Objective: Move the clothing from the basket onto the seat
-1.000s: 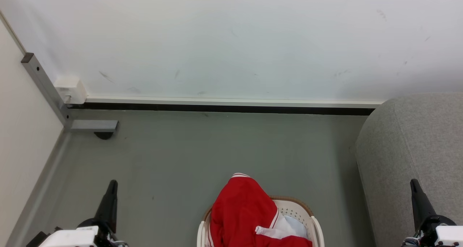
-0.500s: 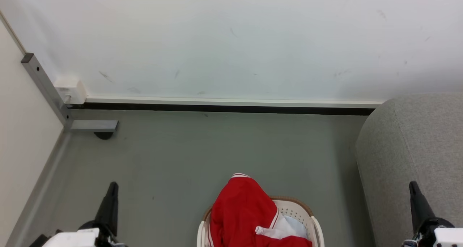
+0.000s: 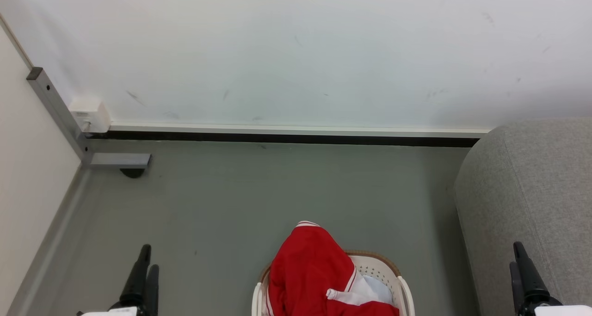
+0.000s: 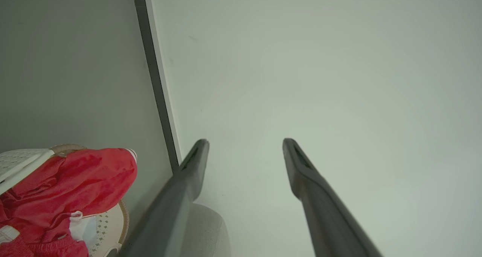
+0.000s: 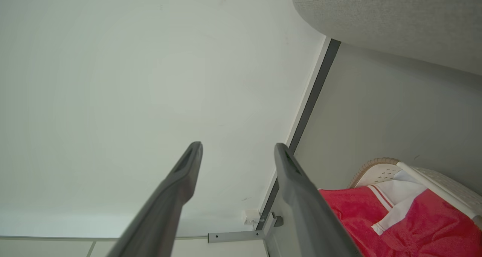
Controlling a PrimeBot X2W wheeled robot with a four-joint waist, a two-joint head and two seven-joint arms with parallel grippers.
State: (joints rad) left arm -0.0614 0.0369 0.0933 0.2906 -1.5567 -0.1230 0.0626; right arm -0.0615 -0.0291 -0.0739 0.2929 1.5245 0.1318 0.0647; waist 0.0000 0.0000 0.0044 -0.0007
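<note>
Arms at rest, low in the head view, with both sets of fingers pointing up the frame. Left gripper (image 3: 150, 258) sits at the lower left over the grey floor (image 3: 277, 191), its two long dark fingers (image 4: 188, 174) parted and empty; in the left wrist view they spread against the pale wall (image 4: 339, 80). Right gripper (image 3: 515, 255) sits at the lower right, in front of the rounded arm of the grey sofa (image 3: 527, 182), jaws likewise spread and holding nothing. Red clothing (image 3: 310, 265) with white trim lies heaped in the cream laundry basket (image 3: 379, 269) at bottom centre, between the grippers and well apart from both. One red fold rises above the brown rim at the far side. The sofa stands near the basket, on its right.
</note>
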